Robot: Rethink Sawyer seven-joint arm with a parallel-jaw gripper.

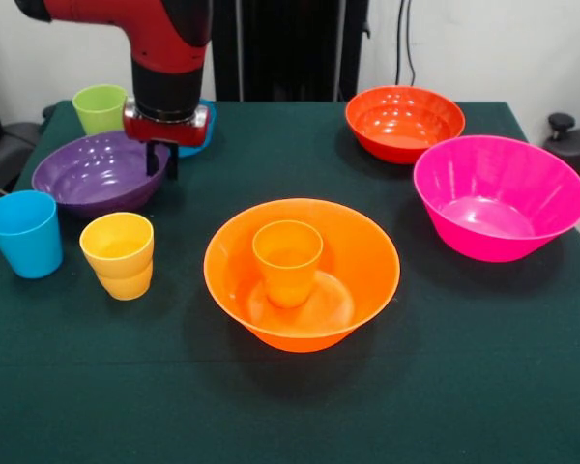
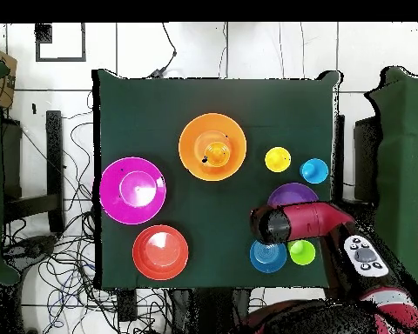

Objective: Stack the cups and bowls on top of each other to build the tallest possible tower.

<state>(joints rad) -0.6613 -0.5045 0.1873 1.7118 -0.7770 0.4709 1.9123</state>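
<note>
The wide orange bowl [image 1: 362, 242] [image 2: 193, 135] stands mid-table with the small orange cup [image 1: 287, 261] [image 2: 217, 155] upright inside it. One purple bowl [image 1: 87, 174] [image 2: 293, 192] sits on the cloth to the left in the front view. My gripper [image 1: 161, 161] is down at that bowl's right rim, open astride the rim. The yellow cup [image 1: 119, 253] [image 2: 278, 159] and blue cup [image 1: 24, 232] [image 2: 313, 170] stand in front of the purple bowl. The lime green cup [image 1: 99, 106] [image 2: 301, 252] stands behind it. A second purple bowl is not visible.
The small blue bowl [image 2: 267, 255] sits behind my gripper, mostly hidden in the front view [image 1: 205, 135]. The red-orange bowl [image 1: 404, 121] [image 2: 160, 252] and the wide pink bowl [image 1: 498, 198] [image 2: 131, 190] stand on the other side. My arm [image 2: 308, 219] covers the gripper in the overhead view.
</note>
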